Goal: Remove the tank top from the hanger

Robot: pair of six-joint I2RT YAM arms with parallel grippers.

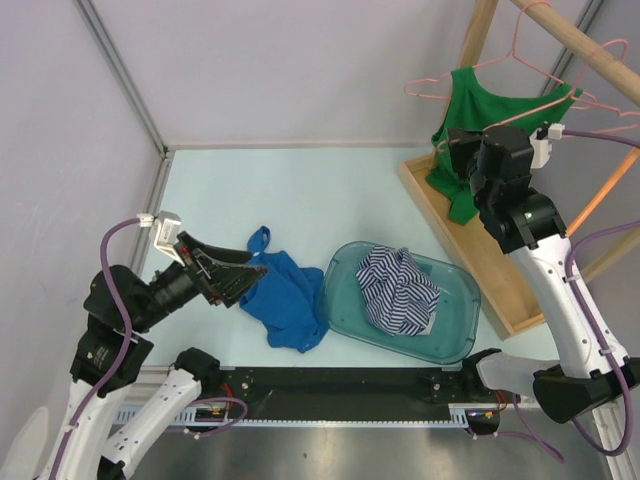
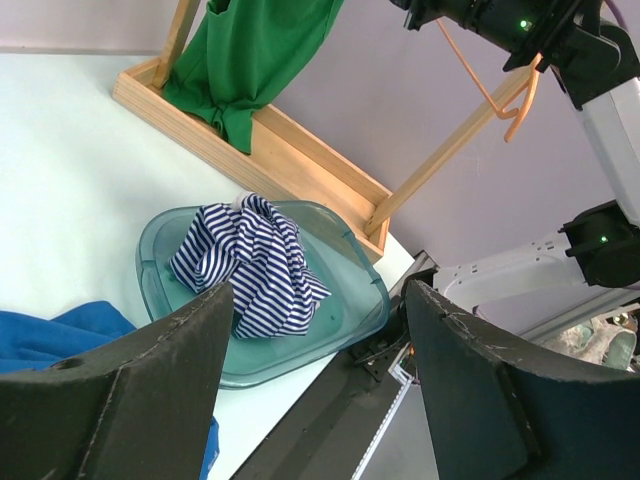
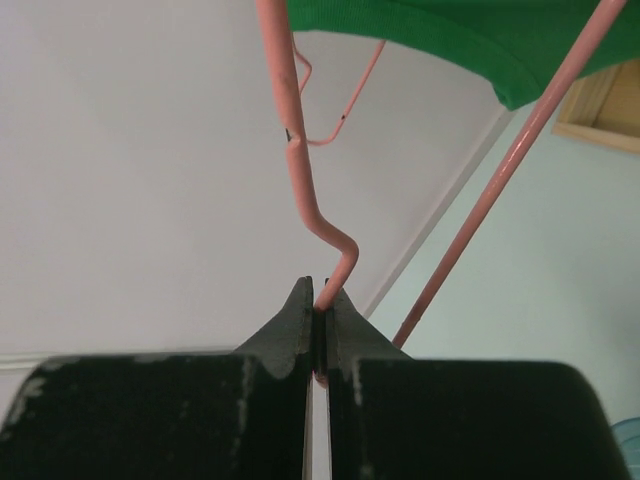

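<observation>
The green tank top [image 1: 470, 110] hangs on a pink wire hanger [image 1: 530, 111] from the wooden rod [image 1: 590, 50] at the far right. My right gripper [image 1: 455, 140] is up at a second, empty hanger. In the right wrist view it [image 3: 322, 295] is shut on the bent end of the hanger wire [image 3: 298, 170], with the green hem [image 3: 450, 40] above. My left gripper [image 1: 255, 268] is open and empty, raised at the near left beside a blue garment [image 1: 285, 300]. The left wrist view shows the left gripper [image 2: 318, 290], the tank top [image 2: 260, 50] and the hanger [image 2: 480, 85].
A teal tray [image 1: 460, 345] holds a striped garment [image 1: 400, 285] at the near middle; both show in the left wrist view [image 2: 150, 250] [image 2: 250, 260]. The rack's wooden base [image 1: 480, 260] lies along the right side. Grey walls close the back and left.
</observation>
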